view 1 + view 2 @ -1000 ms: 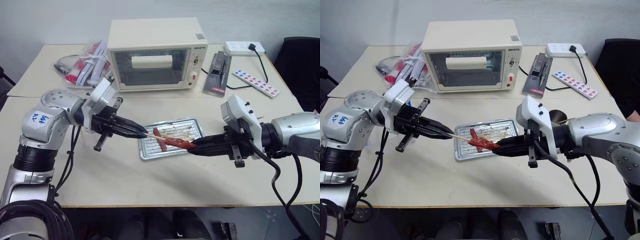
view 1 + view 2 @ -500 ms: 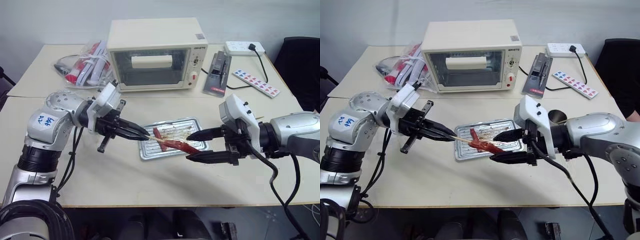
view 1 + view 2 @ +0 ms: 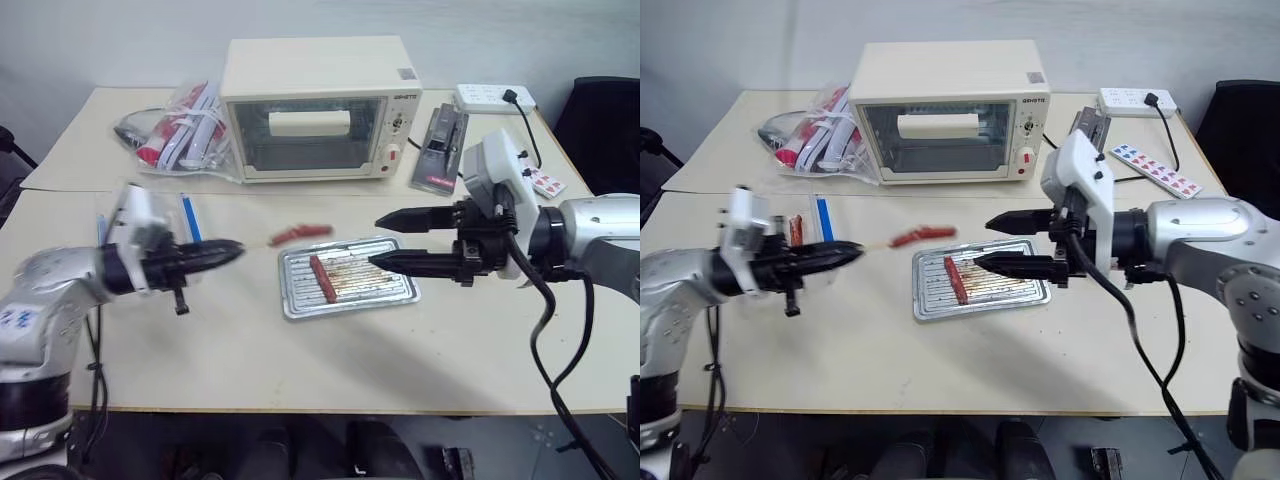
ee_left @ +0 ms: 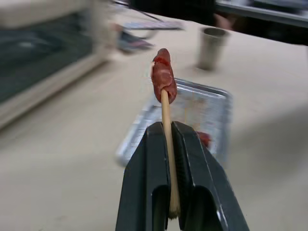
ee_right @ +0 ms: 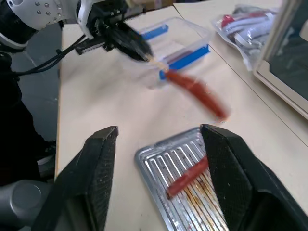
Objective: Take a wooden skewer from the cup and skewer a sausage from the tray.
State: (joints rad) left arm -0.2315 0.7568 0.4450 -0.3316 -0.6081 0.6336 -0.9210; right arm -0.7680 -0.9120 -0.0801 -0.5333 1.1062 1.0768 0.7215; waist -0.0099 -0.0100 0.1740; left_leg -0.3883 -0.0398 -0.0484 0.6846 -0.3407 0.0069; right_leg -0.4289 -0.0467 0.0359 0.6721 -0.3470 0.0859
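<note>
1. Left gripper (image 4: 169, 159): black fingers clamped tight on the thin pale wooden skewer (image 4: 167, 126), held above the beige surface (image 3: 300, 370), left of the tray
2. Small reddish-brown sausage (image 3: 300, 234): impaled on the far end of the skewer, in the air, beyond the tray's left rear corner and clear of it
3. Rectangular silver ribbed metal tray (image 3: 390, 295): flat on the surface in front of the cream toaster oven (image 3: 315, 105); one other reddish-brown sausage (image 3: 322, 279) lies in its left part
4. Right gripper (image 3: 372, 242): fingers spread wide, holding nothing, poised over the tray's right half
5. Plain silver-grey metal cup (image 4: 211, 47): upright on the surface beyond the tray in the left wrist view
</note>
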